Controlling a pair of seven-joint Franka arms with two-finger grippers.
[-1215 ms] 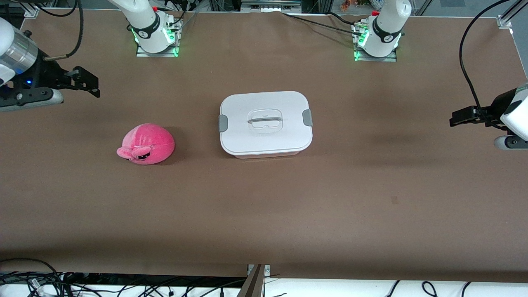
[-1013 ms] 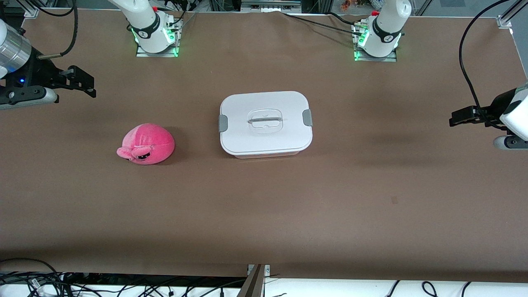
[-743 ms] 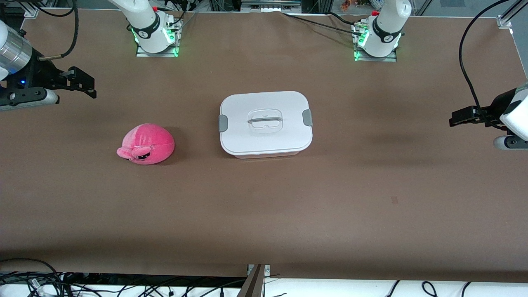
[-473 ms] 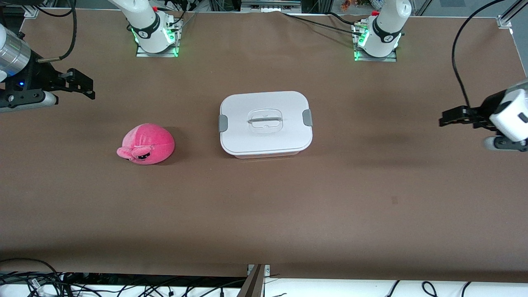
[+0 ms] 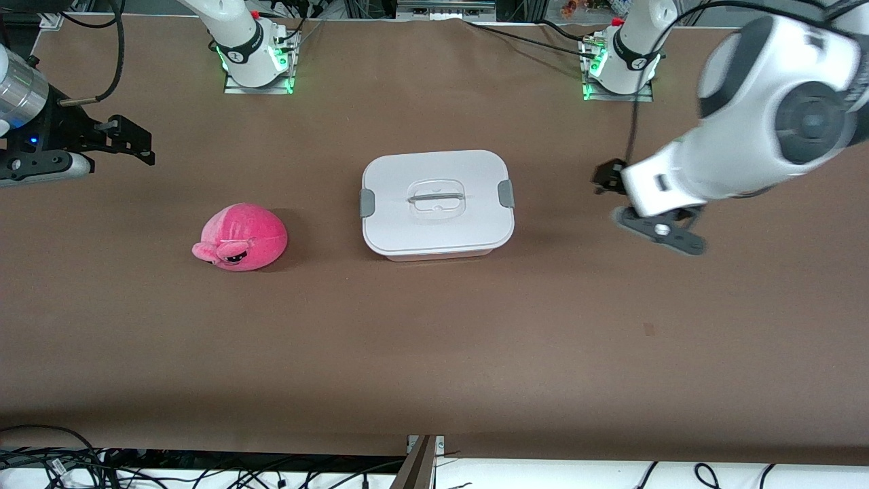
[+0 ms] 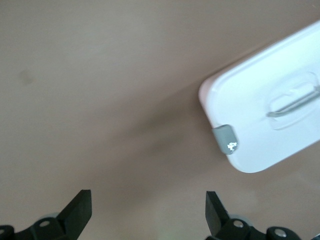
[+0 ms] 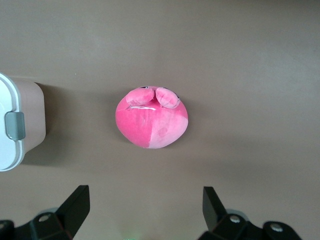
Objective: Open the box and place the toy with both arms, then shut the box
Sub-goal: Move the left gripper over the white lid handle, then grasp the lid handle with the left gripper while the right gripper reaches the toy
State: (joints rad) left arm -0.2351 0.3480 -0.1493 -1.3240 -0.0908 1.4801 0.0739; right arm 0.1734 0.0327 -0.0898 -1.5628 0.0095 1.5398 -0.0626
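Left end effector: fingers spread, empty, over bare counter just beside the box; lid on, both clips shut. Risk: shoving the box sideways.
Right end effector: spread, waiting near the toy.

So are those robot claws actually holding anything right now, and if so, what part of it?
Nothing is held. The left gripper hangs open over bare table beside the closed box; the right gripper hangs open over the table near the toy.

High front cam; wrist cams downward
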